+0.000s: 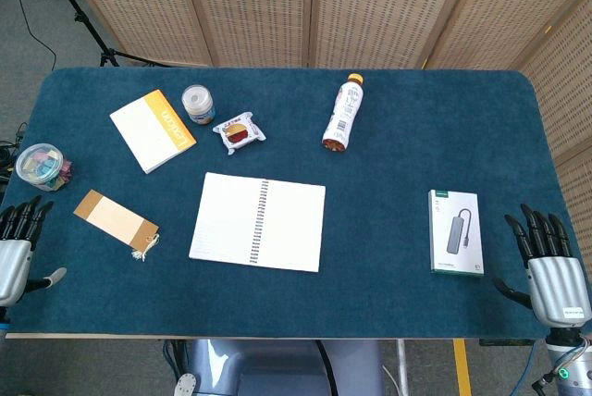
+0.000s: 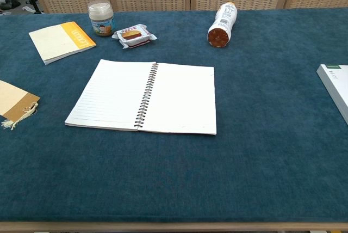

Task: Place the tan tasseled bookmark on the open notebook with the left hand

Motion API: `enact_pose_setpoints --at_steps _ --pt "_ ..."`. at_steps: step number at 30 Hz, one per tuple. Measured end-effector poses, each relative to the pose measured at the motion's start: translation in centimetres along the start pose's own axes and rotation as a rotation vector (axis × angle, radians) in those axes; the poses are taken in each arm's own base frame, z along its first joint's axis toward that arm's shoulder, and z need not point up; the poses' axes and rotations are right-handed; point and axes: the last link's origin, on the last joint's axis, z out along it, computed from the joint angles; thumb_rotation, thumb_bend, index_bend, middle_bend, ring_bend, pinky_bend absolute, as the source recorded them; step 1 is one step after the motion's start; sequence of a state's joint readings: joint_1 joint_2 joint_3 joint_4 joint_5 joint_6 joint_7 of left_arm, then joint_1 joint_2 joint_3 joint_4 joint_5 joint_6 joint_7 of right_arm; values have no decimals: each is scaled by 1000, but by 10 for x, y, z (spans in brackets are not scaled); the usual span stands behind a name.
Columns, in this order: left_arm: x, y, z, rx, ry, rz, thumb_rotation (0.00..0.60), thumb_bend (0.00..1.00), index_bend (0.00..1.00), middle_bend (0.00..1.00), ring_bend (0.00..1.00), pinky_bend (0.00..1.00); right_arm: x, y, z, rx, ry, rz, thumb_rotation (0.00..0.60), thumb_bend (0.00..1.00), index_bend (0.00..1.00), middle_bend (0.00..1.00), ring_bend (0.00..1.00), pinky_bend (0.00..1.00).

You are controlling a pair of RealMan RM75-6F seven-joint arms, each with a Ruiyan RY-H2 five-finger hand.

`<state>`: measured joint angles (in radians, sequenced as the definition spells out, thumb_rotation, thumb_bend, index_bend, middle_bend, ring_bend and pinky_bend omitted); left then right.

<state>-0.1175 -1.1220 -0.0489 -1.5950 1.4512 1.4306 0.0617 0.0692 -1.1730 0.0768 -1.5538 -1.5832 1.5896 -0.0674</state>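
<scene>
- Hands at the near table edge: left hand [image 1: 17, 246] at the left corner, fingers apart, holding nothing; right hand [image 1: 549, 266] at the right corner, fingers spread, likewise holding nothing.
- Bookmark [image 1: 116, 220], tan with a pale tassel, flat on the blue table [image 1: 388, 294], between left hand and notebook, touching neither.
- Notebook [image 1: 258, 221] open at centre, spiral spine, blank pages.
- Boxed gadget [image 1: 455, 231] near the right hand.
- Plastic tub [image 1: 40, 166] at the left edge.
- Farther back: yellow-edged booklet [image 1: 153, 129], small jar [image 1: 198, 104], wrapped snack [image 1: 240, 131], bottle [image 1: 342, 112] lying on its side.
</scene>
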Motion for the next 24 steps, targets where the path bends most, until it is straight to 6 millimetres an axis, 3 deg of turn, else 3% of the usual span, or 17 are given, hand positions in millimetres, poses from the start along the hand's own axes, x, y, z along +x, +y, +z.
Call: enact_pose_setpoints --at_steps 3,13,18,20,24 --pt "0 0 0 2 -3 -1 600 0 0 0 0 0 0 -1 0 1 -1 6 600 11 0 0 0 0" --pt "-11 -1 13 -12 -74 25 600 2 0 0 0 0 0 1 0 -17 2 9 600 10 0 0 0 0" --pt "-21 -1 43 -51 -153 102 600 60 3 0 0 0 -5 0 1 -29 -23 -14 600 25 0 0 0 0" --pt "-24 -3 57 -70 -178 143 600 136 46 0 0 0 -6 1 2 -37 -27 -20 600 24 0 0 0 0" --pt "-32 -9 85 -109 -222 204 600 169 97 0 0 0 -6 3 4 -56 -25 -25 600 23 0 0 0 0"
